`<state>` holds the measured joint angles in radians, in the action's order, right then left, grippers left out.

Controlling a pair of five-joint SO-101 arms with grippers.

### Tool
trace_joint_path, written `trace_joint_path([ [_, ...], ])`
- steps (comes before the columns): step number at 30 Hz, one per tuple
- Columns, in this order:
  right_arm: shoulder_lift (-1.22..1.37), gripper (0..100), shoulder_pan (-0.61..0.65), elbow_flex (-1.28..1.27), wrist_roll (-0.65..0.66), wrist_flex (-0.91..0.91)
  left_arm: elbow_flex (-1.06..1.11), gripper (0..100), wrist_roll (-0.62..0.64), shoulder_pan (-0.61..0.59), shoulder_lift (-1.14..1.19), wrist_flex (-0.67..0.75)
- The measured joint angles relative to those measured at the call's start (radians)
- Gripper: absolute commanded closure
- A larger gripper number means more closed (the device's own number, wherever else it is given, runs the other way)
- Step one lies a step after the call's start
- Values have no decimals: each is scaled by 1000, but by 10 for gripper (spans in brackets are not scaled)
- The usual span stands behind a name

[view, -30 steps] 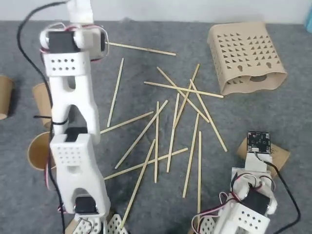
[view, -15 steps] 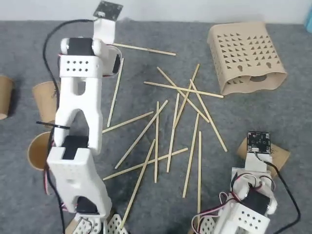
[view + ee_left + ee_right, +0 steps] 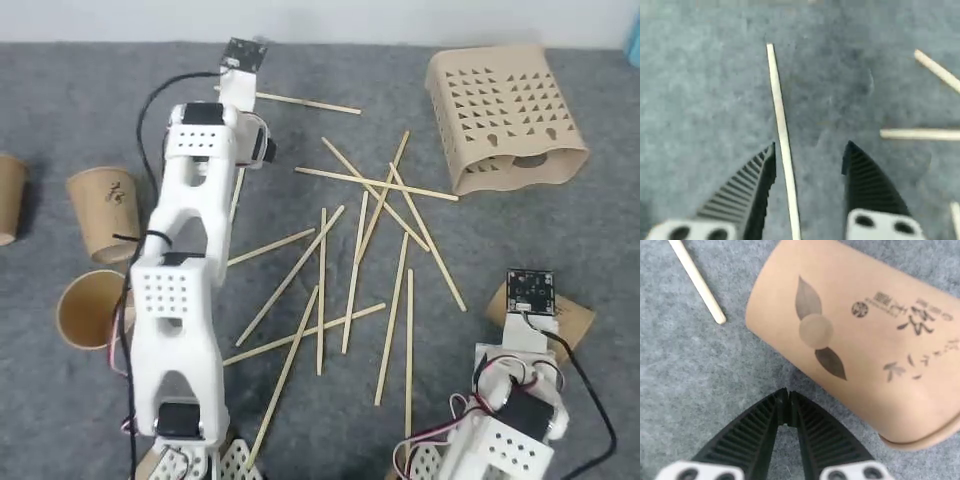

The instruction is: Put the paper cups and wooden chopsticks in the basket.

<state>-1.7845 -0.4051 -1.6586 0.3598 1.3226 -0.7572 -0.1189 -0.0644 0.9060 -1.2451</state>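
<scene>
Your left gripper (image 3: 810, 147) hangs low over the grey mat (image 3: 700, 90) with its jaws spread wide and nothing held. One chopstick (image 3: 781, 125) lies flat on the mat and runs between the two fingers, closer to one of them. You cannot tell whether it touches that finger.

Seen from above, your left arm (image 3: 185, 290) extends from its base at the near edge toward the far side of the table. To its right, loose chopsticks (image 3: 350, 250) lie scattered and crossed over the middle of the mat. Three cups (image 3: 100, 210) sit to its left.

The basket (image 3: 505, 110) lies on its side at the far right corner, well apart from both arms.

Your right gripper (image 3: 787, 394) is closed tight on nothing. Its tips are just beside a fourth cup (image 3: 855, 335), which lies on its side on the mat at the near right. A stick end (image 3: 697, 282) lies near that cup.
</scene>
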Motion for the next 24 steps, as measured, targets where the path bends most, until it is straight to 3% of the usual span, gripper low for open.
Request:
trace_joint_path([
  [10, 0, 991, 0, 0, 0, 0, -535, 848, 0, -11, 397, 0],
  [16, 0, 991, 0, 0, 0, 0, -635, 857, 0, -12, 508, 9],
  [20, 0, 991, 0, 0, 0, 0, -640, 1000, 3, -5, 514, 9],
  [24, 0, 991, 0, 0, 0, 0, -655, 987, 3, -5, 519, 11],
])
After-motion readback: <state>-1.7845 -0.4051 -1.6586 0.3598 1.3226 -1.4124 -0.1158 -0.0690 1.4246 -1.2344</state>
